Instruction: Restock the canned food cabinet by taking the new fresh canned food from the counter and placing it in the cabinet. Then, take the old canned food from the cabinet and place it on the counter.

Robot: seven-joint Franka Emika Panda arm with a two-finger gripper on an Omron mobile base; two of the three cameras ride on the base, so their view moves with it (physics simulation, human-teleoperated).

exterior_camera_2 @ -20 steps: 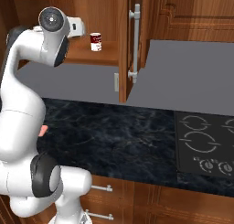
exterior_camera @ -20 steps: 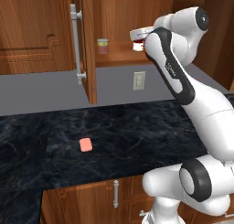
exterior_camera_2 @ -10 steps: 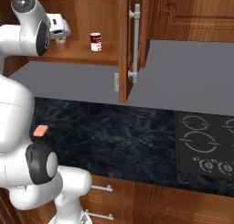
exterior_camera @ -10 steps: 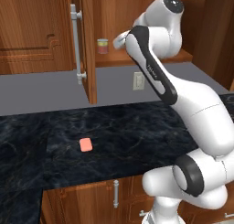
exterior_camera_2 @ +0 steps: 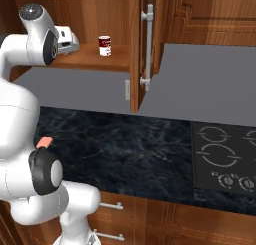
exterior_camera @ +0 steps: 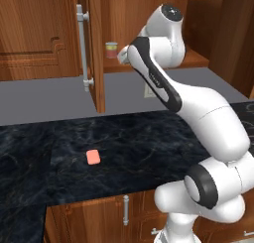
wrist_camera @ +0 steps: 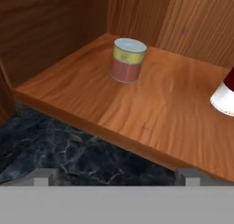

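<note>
The cabinet (exterior_camera_2: 135,34) stands open, and both cans are on its wooden shelf (wrist_camera: 91,104). The old canned food (wrist_camera: 128,60) is upright near the back left of the shelf, its pale yellowish-green top over a reddish band (exterior_camera: 111,50). The new fresh canned food (exterior_camera_2: 105,45), dark red and white, stands to its right and is cut off at the hand view's edge (wrist_camera: 224,97). My gripper (wrist_camera: 114,177) is open and empty. It hovers in front of the shelf's edge, short of the old can, and sits left of the red can (exterior_camera_2: 70,39).
The cabinet door (exterior_camera: 94,38) with its silver bar handle (exterior_camera: 83,46) juts out beside the arm. A small pink-red block (exterior_camera: 93,156) lies on the black counter (exterior_camera: 149,138). A cooktop (exterior_camera_2: 222,156) sits at the counter's right. A wall outlet (exterior_camera_2: 127,90) is below the shelf.
The arm has swung and the hand has drawn back leftward from the dark red can, turning to face the old can. Both cans stay put on the shelf.
</note>
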